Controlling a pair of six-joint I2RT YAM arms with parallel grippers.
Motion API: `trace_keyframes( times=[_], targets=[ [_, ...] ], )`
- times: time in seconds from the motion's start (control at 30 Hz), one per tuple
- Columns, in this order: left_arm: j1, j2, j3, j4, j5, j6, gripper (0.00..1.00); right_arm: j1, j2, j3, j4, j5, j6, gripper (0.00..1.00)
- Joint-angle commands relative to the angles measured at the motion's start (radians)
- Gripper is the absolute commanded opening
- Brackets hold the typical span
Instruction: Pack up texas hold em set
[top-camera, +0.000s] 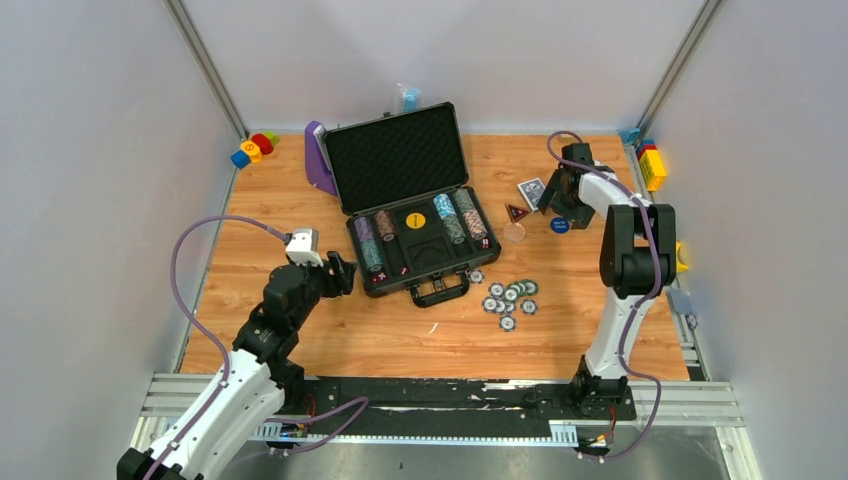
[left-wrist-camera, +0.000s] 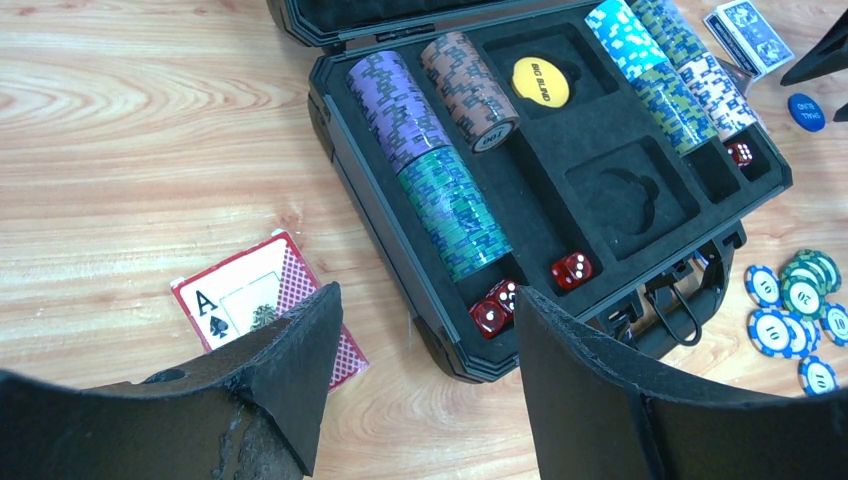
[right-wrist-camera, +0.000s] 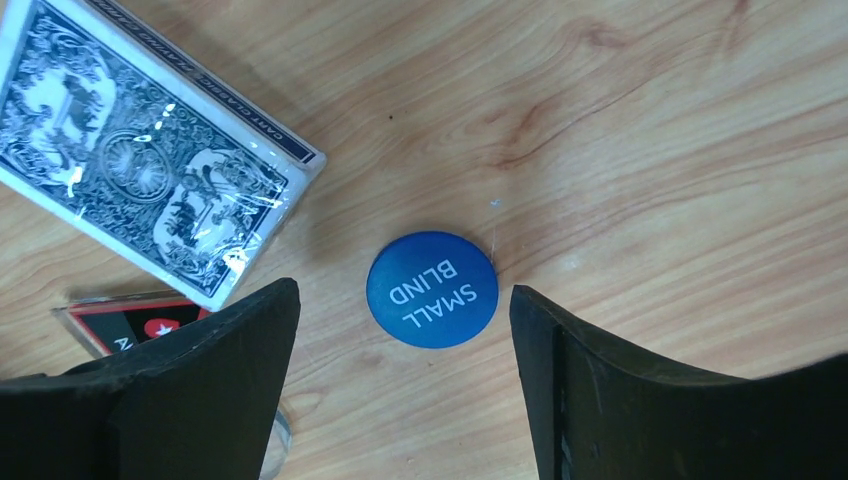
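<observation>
Right wrist: small blind button (right-wrist-camera: 432, 289), unpacked.
Right gripper (right-wrist-camera: 402, 295) jaws apart, empty; button centred between, twelve o'clock.

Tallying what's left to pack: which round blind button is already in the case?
The yellow BIG BLIND button, seated in a foam recess of the case. The blue SMALL BLIND button lies out on the table, below the open right pincer.

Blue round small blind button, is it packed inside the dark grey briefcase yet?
No, the blue round small blind button lies on the wooden table, beside the blue-backed card deck.
</observation>
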Motion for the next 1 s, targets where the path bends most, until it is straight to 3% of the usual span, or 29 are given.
trace_keyframes(
  times=[0.0,0.43,0.97],
  targets=[
    [0.002,-0.009,-0.004,0.029,-0.011,-0.006,0.72,0.001,0.042,0.059,-0.034,-0.001,0.002,0.78],
    [0.003,-0.010,-0.004,0.028,-0.013,-0.006,0.72,-0.035,0.061,0.062,-0.079,-0.029,-0.001,0.67],
    [0.002,-0.009,-0.005,0.031,-0.011,-0.007,0.72,-0.035,0.117,0.119,-0.156,-0.082,-0.034,0.63]
  ],
)
